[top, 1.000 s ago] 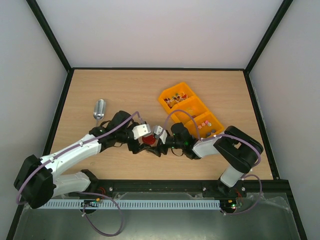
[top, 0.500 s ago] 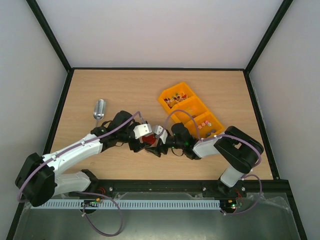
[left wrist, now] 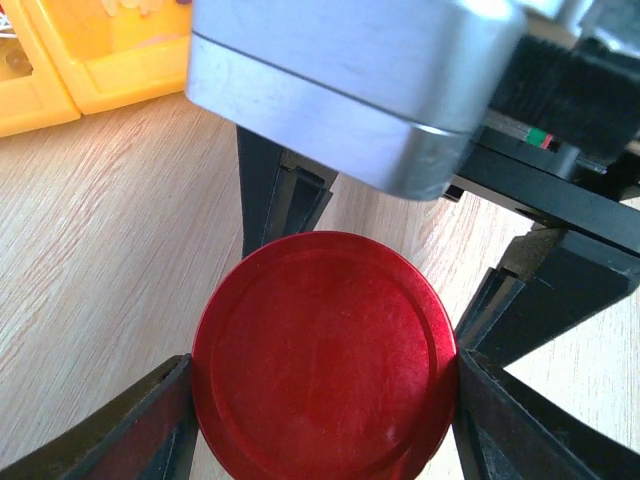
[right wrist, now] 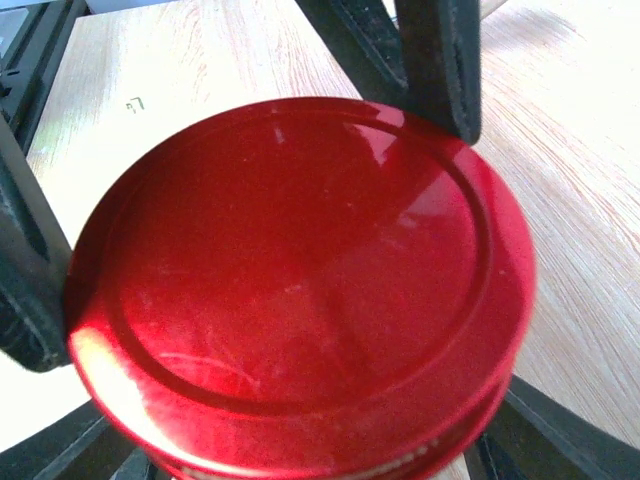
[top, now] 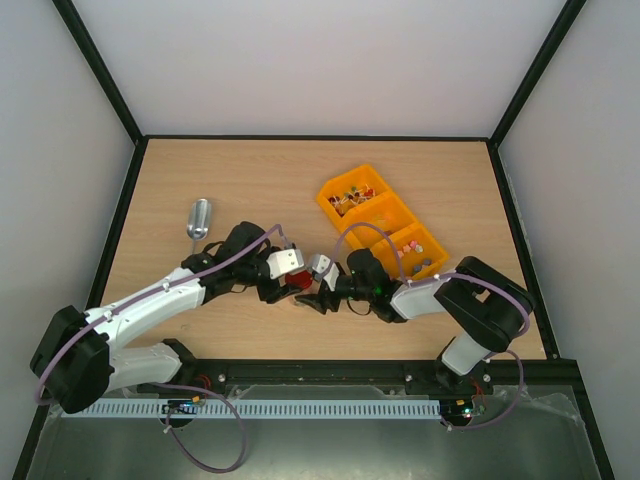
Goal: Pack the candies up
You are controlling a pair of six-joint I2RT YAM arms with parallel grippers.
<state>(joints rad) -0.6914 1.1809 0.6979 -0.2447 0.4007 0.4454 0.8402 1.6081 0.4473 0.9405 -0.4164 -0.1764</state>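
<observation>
The left pincer [left wrist: 322,400] is clamped on the red lid [left wrist: 325,340], a finger pressed to each side. The right pincer [right wrist: 300,440] straddles it too; whether it grips, I cannot tell. The candies [top: 349,196] lie in the orange tray [top: 383,216] just beyond, on the desk [top: 240,170]; a metal scoop [top: 200,217] lies well to the left.

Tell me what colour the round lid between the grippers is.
The lid is plain glossy red; the right wrist view shows it best.
</observation>
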